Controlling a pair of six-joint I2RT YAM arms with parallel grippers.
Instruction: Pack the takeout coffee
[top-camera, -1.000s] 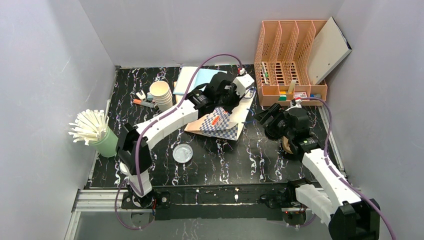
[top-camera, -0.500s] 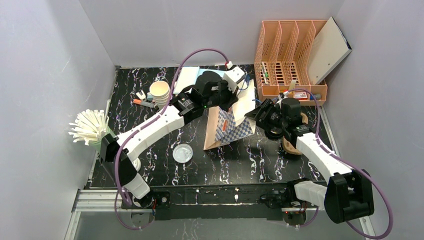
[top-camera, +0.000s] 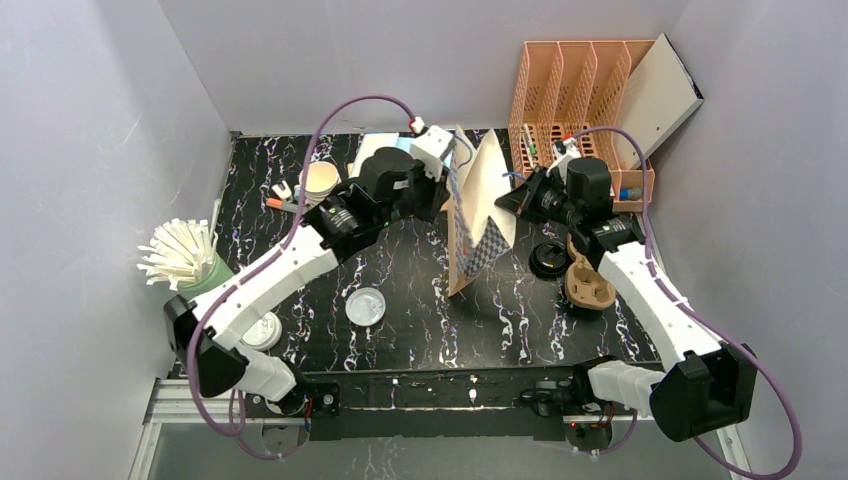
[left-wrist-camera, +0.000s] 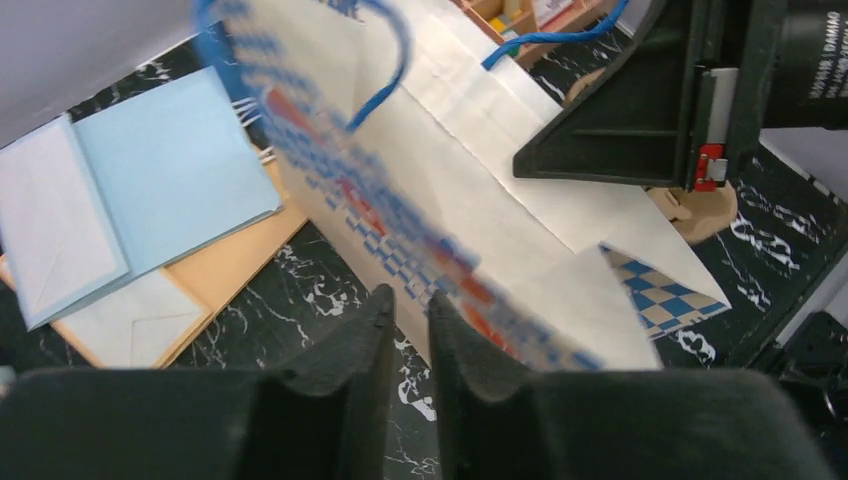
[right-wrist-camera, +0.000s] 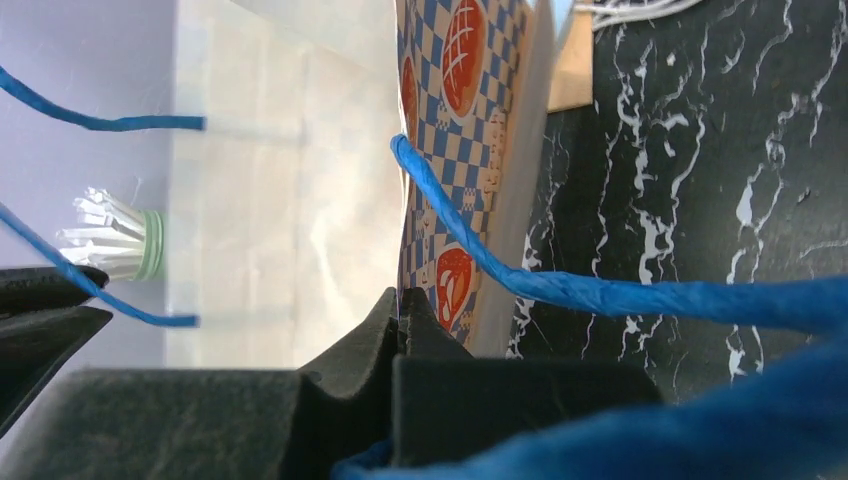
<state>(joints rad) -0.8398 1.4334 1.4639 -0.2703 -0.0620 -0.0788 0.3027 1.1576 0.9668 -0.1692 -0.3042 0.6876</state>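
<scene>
- Top external view: a paper bag (top-camera: 478, 215) stands upright near the middle of the black marbled table (top-camera: 420, 335), its blue-checked side panel facing the camera; one arm reaches to it from each side.
- Left hand (top-camera: 445, 195) is at the bag's upper left edge; right hand (top-camera: 505, 200) is at the upper right edge.
- Black cup lids appear as a dark round shape on the table to the right of the bag, outside it, just beside a brown cardboard cup carrier (top-camera: 588, 287); it is too small to make out more.
- Left wrist view: the left hand's dark fingers (left-wrist-camera: 365, 340) stand a thin slit apart, with the bag's lower edge just past their tips; I cannot tell whether they pinch the paper; pale blue and white envelopes (left-wrist-camera: 150, 170) lie on the table beyond.
- Right wrist view: the right hand's fingers (right-wrist-camera: 370, 330) are pressed together, closed on the checked edge of the bag as far as I can see; a blue cord handle (right-wrist-camera: 600, 295) crosses in front.
- Far left of the table: a light green holder of white straws (top-camera: 195, 265); behind it, stacked cream cups (top-camera: 320, 182); a clear lid (top-camera: 366, 305) lies nearer the arm bases.
- Back right: a peach file organiser (top-camera: 570, 110).
</scene>
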